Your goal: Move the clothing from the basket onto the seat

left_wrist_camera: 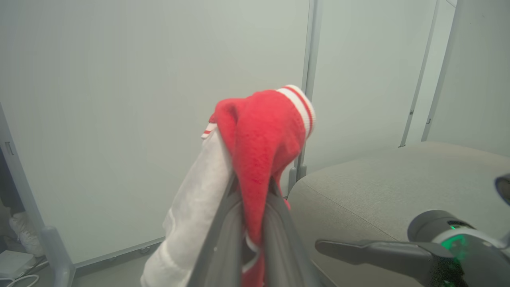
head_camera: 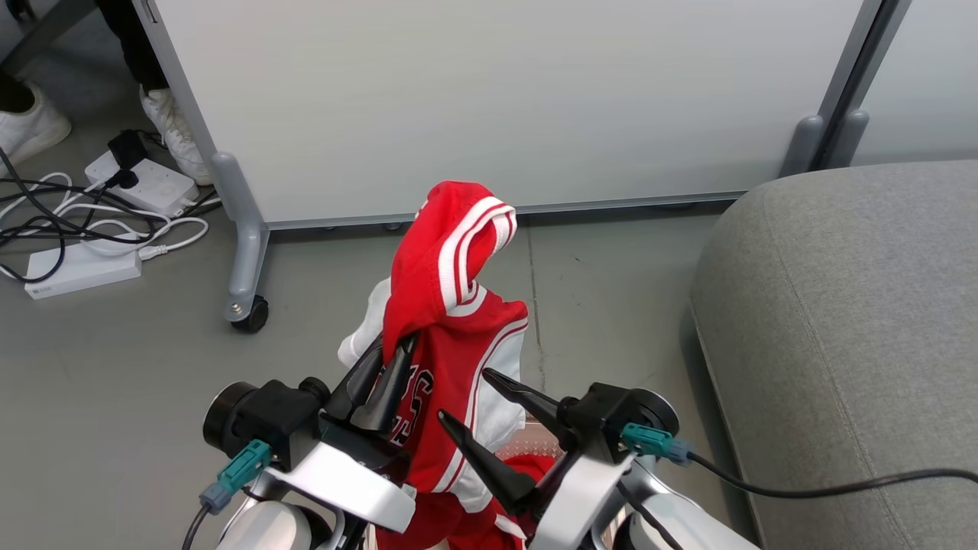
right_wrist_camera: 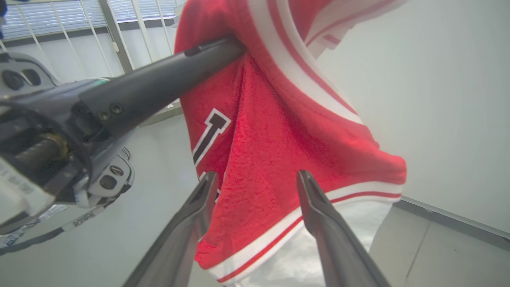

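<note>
Step in hand: passing the garment from the left gripper to the right. The clothing hangs lifted off the floor, to the left of the seat and not yet over it.
Left gripper: fingers pinched tight on a red fold, with the striped band flopped over above them and the white panel hanging beside.
Right gripper: fingers spread wide and holding nothing, with the lettered red front just ahead of their tips; whether they touch it I can't tell.
Next move, I'd judge: close the right gripper on the garment, then let go with the left.
Basket: a pale patch shows below the cloth, near the seat's left side.
</note>
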### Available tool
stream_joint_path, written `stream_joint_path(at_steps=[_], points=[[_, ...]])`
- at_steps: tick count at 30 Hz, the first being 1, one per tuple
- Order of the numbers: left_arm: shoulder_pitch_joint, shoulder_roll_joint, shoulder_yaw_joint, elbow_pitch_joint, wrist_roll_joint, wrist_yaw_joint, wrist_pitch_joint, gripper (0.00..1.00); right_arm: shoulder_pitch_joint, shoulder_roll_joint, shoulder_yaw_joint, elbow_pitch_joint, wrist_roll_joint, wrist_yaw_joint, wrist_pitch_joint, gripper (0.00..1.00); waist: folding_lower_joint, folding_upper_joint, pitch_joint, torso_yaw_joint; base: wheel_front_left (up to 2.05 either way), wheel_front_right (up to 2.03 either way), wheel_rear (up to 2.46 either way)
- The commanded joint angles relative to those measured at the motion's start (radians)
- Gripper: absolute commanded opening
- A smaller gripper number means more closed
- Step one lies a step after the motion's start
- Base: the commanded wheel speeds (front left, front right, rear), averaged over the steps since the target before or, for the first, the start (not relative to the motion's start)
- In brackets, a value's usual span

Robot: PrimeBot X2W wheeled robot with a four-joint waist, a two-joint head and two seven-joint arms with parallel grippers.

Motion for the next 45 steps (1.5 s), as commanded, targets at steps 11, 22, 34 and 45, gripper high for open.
stream_joint_path(at_steps=[11,22,34,45], points=[[-0.032,-0.006,-0.027,0.009,0.007,-0.012,-0.003,0.0,-0.191,-0.006,0.155,0.14,0.072,0.002,-0.015,0.99,0.0,0.0,0.016,0.024,0.0,0.0,0.0],[-0.046,-0.008,-0.034,0.011,-0.002,-0.017,-0.018,0.0,-0.249,-0.006,0.166,0.212,0.136,0.002,-0.054,0.0,0.0,0.0,0.028,0.024,0.0,0.0,0.0],[-0.026,0.012,-0.095,0.011,0.032,-0.027,0.022,1.0,-0.223,-0.006,0.037,0.262,0.126,0.002,-0.139,0.0,0.0,0.0,0.031,-0.006,0.0,0.0,0.0],[-0.005,0.021,-0.195,0.063,0.077,-0.054,0.067,1.0,-0.176,-0.006,-0.11,0.311,0.027,0.002,-0.15,0.0,0.0,0.0,0.036,-0.052,0.0,0.0,0.0]])
